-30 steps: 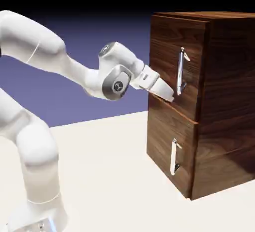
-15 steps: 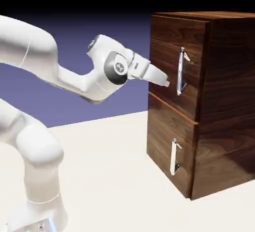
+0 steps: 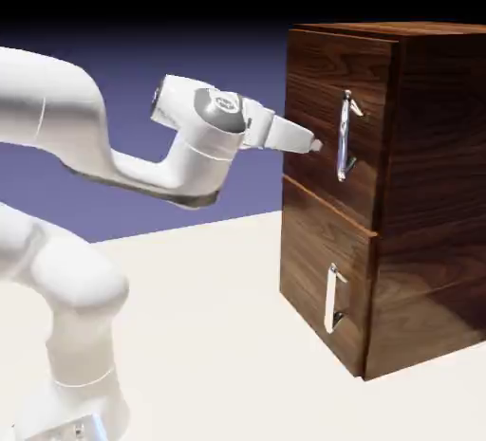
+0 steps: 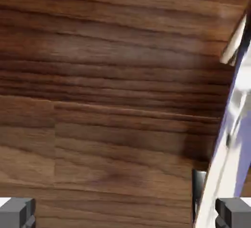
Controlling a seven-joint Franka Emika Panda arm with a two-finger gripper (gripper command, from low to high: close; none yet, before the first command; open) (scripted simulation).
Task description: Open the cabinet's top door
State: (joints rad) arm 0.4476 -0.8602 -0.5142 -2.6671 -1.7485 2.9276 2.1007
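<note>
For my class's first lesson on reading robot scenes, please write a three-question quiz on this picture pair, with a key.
1. True or false: the top door stands wide open.
2. Multiple choice: in the hand view, where does the top door's silver handle show?
a) near the left edge
b) toward the right side
c) along the top edge
3. Fill in the blank: the claw is ____ (open or shut), its fingertips standing wide apart.

Key: 1 false; 2 b; 3 open.
</note>
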